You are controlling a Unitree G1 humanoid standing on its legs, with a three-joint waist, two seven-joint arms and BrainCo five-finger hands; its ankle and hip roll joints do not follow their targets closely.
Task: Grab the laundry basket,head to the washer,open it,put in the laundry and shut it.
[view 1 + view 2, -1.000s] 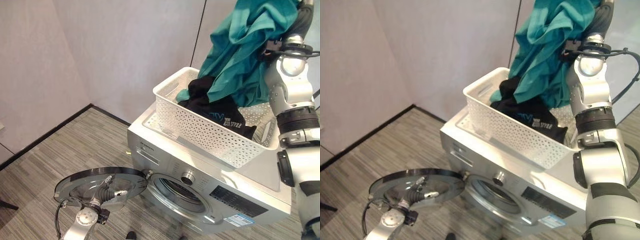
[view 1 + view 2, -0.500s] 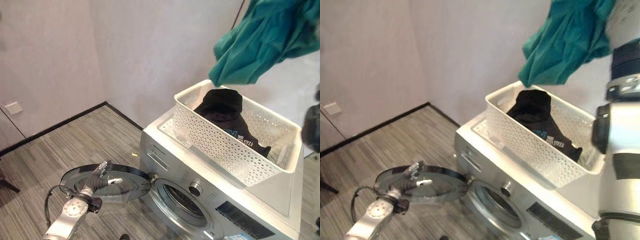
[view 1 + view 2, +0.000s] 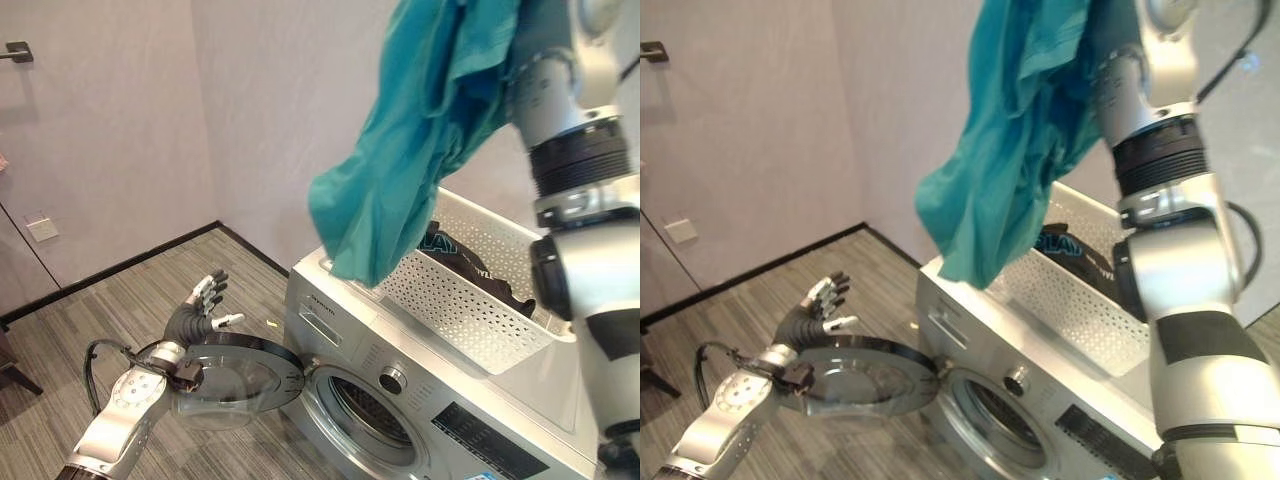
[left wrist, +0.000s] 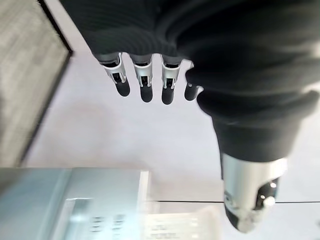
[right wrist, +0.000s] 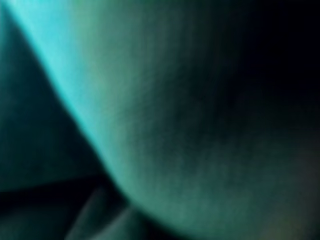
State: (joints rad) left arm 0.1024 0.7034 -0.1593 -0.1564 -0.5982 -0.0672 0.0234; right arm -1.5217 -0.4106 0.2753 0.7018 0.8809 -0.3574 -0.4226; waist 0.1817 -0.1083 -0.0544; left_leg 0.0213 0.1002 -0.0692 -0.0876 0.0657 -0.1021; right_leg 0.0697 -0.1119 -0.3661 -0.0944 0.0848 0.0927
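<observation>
A large teal cloth garment [image 3: 420,130] hangs in the air from the raised right arm, at about 12 o'clock in the head views, draping down over the left end of the white perforated plastic laundry basket [image 3: 470,300]. The right hand itself is buried in the cloth, its fingers curled on the fabric; its wrist view shows teal cloth [image 5: 165,120] pressed close. The basket sits on top of the silver front-loading washing machine [image 3: 400,400] at about 4 o'clock, with a black garment [image 3: 470,265] lying inside it. The washer's round glass door [image 3: 235,370] is swung wide open at about 7 o'clock. The left hand [image 3: 200,305] hovers just beyond the door's outer edge, fingers [image 4: 142,82] straight and spread, holding nothing, above the grey striped floor [image 3: 130,290]
</observation>
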